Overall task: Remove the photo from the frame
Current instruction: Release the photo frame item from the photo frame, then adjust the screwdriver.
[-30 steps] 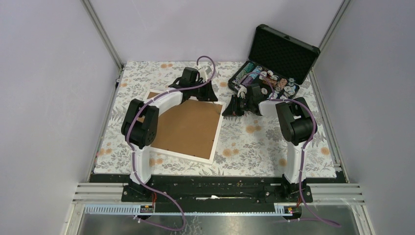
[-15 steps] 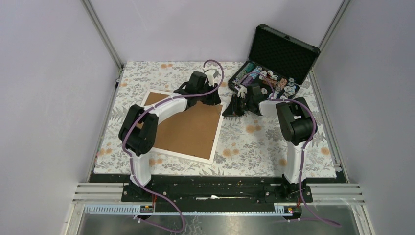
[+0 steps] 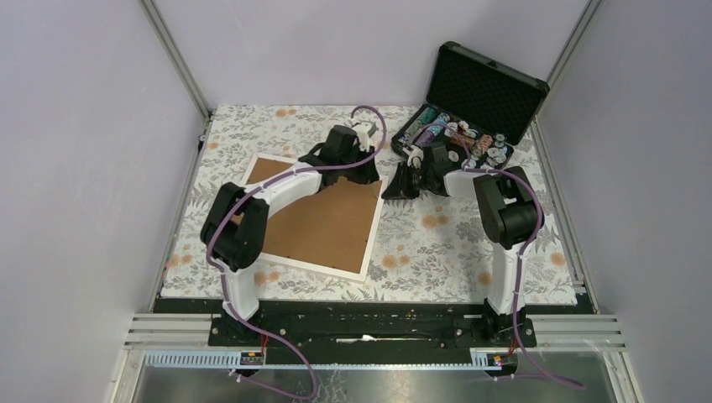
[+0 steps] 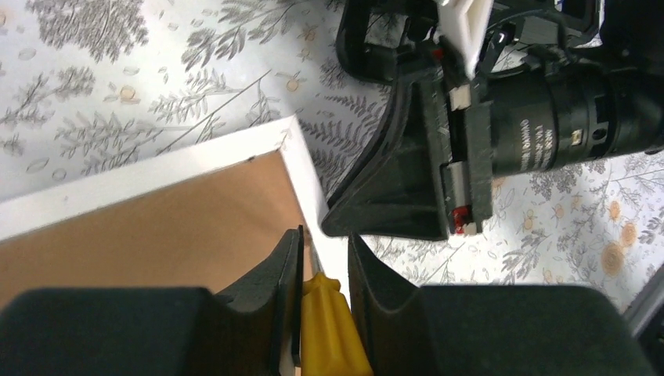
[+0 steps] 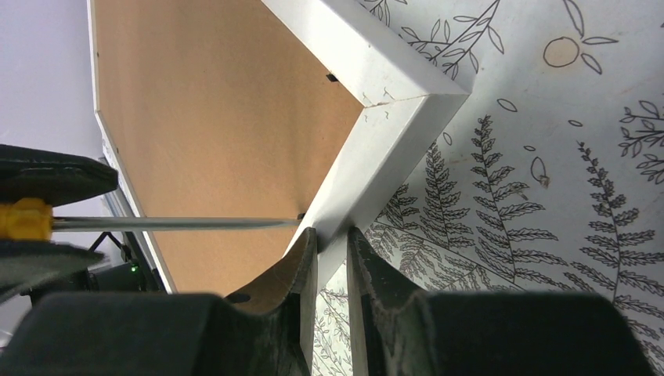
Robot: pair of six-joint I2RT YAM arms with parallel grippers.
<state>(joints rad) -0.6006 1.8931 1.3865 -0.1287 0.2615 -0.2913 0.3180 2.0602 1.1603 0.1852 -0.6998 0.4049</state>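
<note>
Top view, worktop point(image 3: 437, 243): we see floral covering, lilac walls point(image 3: 84, 126) around; frame point(image 3: 323, 220) lies back-up left of centre; open chip case point(image 3: 487, 88) far right.
Left wrist view, left pincer point(image 4: 322, 243): clenched on a yellow-handled screwdriver point(image 4: 325, 317) at the frame's corner.
Right wrist view, right pincer point(image 5: 330, 239): grasping the frame's white border.
Photo: hidden from us under the brown back.

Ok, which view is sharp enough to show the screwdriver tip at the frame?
Right wrist: frame corner and screwdriver shaft sharp, right gripper fingers blurred. Left wrist: yellow handle and left gripper fingers soft, tip unclear. Top external: even light, tip too small.
</note>
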